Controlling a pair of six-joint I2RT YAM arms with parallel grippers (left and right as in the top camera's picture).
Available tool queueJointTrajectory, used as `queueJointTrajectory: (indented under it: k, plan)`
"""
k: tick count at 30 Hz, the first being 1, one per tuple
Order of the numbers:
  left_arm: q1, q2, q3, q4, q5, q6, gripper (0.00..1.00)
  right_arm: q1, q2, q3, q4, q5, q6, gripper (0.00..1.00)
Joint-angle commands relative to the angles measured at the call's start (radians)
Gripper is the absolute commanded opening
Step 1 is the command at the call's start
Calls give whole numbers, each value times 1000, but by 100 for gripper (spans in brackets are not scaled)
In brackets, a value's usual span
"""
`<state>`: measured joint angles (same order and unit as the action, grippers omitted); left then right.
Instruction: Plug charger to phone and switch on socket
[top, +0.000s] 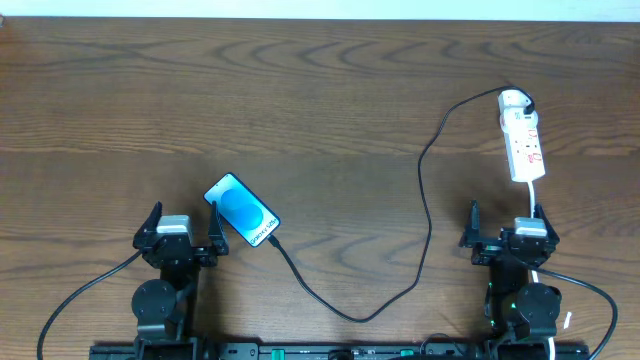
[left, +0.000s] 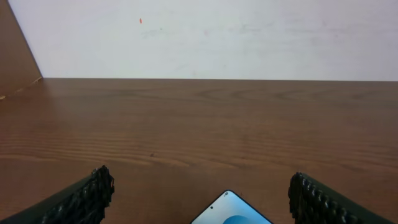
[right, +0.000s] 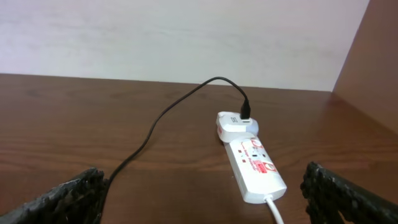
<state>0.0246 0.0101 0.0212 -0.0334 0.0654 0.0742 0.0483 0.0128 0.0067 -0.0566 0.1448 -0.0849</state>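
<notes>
Ahead of the left pincer (top: 184, 212): the phone (top: 242, 211) lies flat and tilted on the table (top: 320, 80), just off the pincer's right side.
Left pincer state: jaws spread wide, holding nothing.
Ahead of the right pincer (top: 505, 218): the socket (top: 523, 140) lies lengthwise and near, its white cord (right: 273, 210) leading back between the fingers (right: 62, 202).
Right pincer state: jaws wide apart, empty.
Between the pincers: the charger (top: 428, 215) loops from the socket's far end to the phone's near short edge; we cannot tell whether its tip is seated.
Risk, phone: we judge it may skate on the smooth wood if the tip is pushed in without bracing.
Risk, charger: a limp cable may bend or slip in a grip and miss the port.
Risk, socket: a tug on the charger could drag the light strip; we cannot pick out the switch, so a press may land wrong.
Materials: phone slim, glassy, dark-edged; charger thin, limp, black; socket narrow hard white plastic, rounded end, red markings; table smooth wood grain; fingers ribbed black.
</notes>
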Motion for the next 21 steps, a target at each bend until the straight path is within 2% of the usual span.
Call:
queueJointTrajectory:
  k: [1,17,21]
  plan:
    - [4,-6,-17,-33,13,-12,92,10,-8,-2,-7,-16,-42,99]
    - [4,-6,-17,-33,13,-11,92,-18,-8,-2,-12,-69,-61,99]
    - [4,-6,-17,-33,13,-12,91,-19,-8,-2,-10,-44,0,99]
